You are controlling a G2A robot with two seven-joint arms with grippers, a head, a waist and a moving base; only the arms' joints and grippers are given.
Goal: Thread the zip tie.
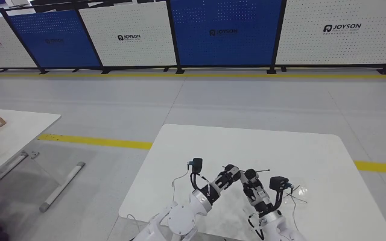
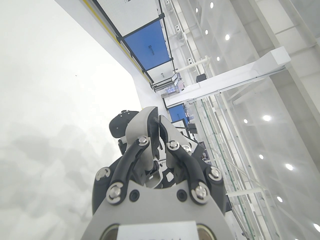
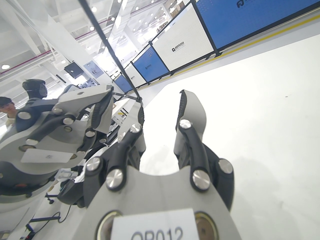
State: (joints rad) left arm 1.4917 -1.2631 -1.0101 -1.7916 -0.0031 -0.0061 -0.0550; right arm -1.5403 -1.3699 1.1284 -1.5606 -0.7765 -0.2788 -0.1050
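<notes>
The top view looks down from overhead. The wrist views sit close behind the left gripper (image 2: 158, 121) and right gripper (image 3: 161, 97), seemingly facing twelve o'clock. All share the table (image 1: 253, 150).

This is a large industrial hall, of the factory or robot-testing kind. It has a smooth grey painted floor (image 1: 181, 96) marked with a yellow lane line (image 1: 96, 141). A row of blue and white perforated partition panels (image 1: 226, 30) stands on black frames. There is a plain white rectangular desk (image 1: 253, 150) under a high white beamed ceiling (image 2: 275, 13) with round lamps (image 2: 266, 118).

A white table (image 1: 259, 150) with rounded corners stood on a grey floor (image 1: 120, 102), and a small clear object (image 1: 302, 191), too small to identify, lay toward its right side.
</notes>
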